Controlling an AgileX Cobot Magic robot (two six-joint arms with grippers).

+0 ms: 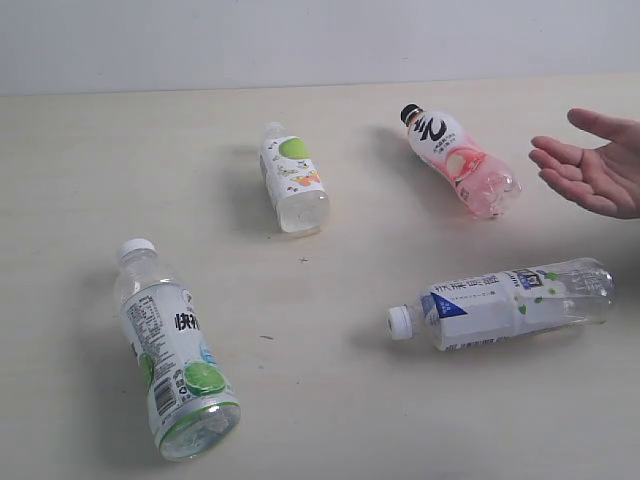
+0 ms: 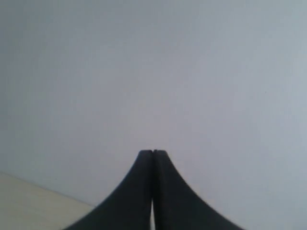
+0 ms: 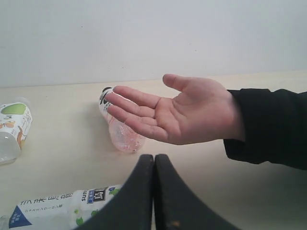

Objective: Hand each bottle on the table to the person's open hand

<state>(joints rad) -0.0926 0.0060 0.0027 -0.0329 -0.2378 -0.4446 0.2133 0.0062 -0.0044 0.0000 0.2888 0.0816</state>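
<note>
Pink black-capped bottle (image 1: 457, 160), marked with a bold black character, lies on the desk (image 1: 330, 400) beyond the person's open hand (image 3: 184, 115), held palm-up ahead of the right pincer (image 3: 154, 155). Blue-white bottle (image 1: 505, 300) with Chinese writing lies close beside that pincer, the lime-labelled bottle (image 1: 175, 350) and lime-and-orange-labelled bottle (image 1: 293, 180) farther off. Left pincer (image 2: 153, 153), like the right, has its tips pressed together.

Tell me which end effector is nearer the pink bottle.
Right. The right end effector faces the pink bottle, partly behind the open hand; the left end effector faces only wall.
</note>
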